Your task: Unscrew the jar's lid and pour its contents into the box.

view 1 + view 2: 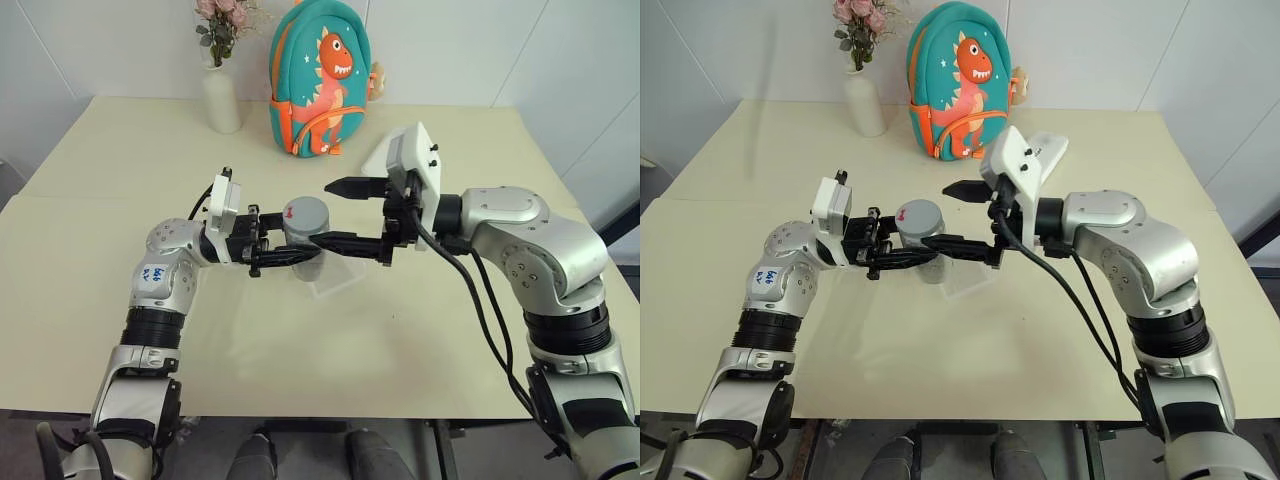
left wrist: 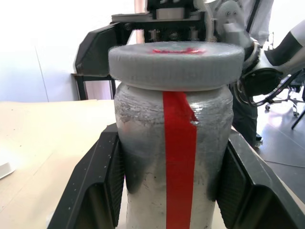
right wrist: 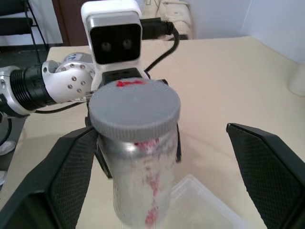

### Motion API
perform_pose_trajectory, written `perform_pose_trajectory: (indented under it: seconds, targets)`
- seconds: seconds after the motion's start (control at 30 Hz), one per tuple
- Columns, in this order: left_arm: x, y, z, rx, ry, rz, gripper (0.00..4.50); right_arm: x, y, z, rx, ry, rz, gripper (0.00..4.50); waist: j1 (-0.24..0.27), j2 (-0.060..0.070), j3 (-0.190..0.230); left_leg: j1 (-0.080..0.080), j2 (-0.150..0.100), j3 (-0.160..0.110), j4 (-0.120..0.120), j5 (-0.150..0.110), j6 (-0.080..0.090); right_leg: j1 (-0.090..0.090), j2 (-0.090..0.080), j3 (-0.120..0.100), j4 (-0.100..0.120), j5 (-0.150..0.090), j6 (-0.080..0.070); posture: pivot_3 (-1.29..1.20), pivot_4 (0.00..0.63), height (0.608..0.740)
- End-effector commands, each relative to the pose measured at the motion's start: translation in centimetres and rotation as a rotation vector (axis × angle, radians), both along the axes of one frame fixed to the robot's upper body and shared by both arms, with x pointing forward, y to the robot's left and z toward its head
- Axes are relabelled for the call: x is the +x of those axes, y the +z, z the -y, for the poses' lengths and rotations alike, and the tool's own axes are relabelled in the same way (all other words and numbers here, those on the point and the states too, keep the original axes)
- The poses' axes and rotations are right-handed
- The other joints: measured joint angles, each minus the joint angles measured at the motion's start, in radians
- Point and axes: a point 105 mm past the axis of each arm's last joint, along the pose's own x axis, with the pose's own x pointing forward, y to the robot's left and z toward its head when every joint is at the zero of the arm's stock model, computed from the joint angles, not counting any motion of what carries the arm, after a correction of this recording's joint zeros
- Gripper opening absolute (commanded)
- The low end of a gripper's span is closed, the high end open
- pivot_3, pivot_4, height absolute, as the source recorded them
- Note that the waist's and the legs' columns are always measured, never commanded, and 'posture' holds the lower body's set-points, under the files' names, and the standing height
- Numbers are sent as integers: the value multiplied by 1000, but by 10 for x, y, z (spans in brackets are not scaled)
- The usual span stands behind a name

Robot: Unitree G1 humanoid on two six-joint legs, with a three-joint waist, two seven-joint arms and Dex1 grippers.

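Observation:
The jar (image 1: 303, 245), silvery with a red strip, is held upright above the table, and my left gripper (image 1: 288, 256) is shut on its body. Both left pads (image 2: 106, 181) press its sides. The grey lid (image 1: 305, 213) sits on top of the jar. My right gripper (image 1: 322, 213) comes in from the right at lid height and is open; its fingers (image 3: 71, 167) stand on either side of the lid without touching it. The box (image 1: 335, 280), a clear shallow tray, lies on the table just under and behind the jar.
At the table's back edge stand a white flower vase (image 1: 222, 98) and a teal dinosaur backpack (image 1: 318, 80). A white oblong case (image 1: 1052, 150) lies behind my right wrist. The cream table (image 1: 300, 350) runs wide in front of the box.

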Motion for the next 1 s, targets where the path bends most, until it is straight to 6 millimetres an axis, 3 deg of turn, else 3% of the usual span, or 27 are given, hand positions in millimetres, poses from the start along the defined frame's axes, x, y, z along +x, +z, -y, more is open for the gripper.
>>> perform_pose_trajectory:
  seconds: [0.03, 0.63, 1.0]
  targets:
    - [-3, 9, -1, -7, -19, 51, 2180, -9, 14, 7, 29, -2, 49, 4474, 0, 0, 0, 0, 0, 0, 0, 0, 0, 0, 0, 0, 0, 0, 0, 0, 150, 740]
    - [-1, 8, 3, -11, -28, 50, 2180, -32, 13, -4, 39, 111, 6, 4474, 0, 0, 0, 0, 0, 0, 0, 0, 0, 0, 0, 0, 0, 0, 0, 0, 150, 740]
    - [-1, 9, 9, -8, -57, 53, 2180, -23, 18, -22, 98, 94, 26, 4474, 0, 0, 0, 0, 0, 0, 0, 0, 0, 0, 0, 0, 0, 0, 0, 0, 150, 740]
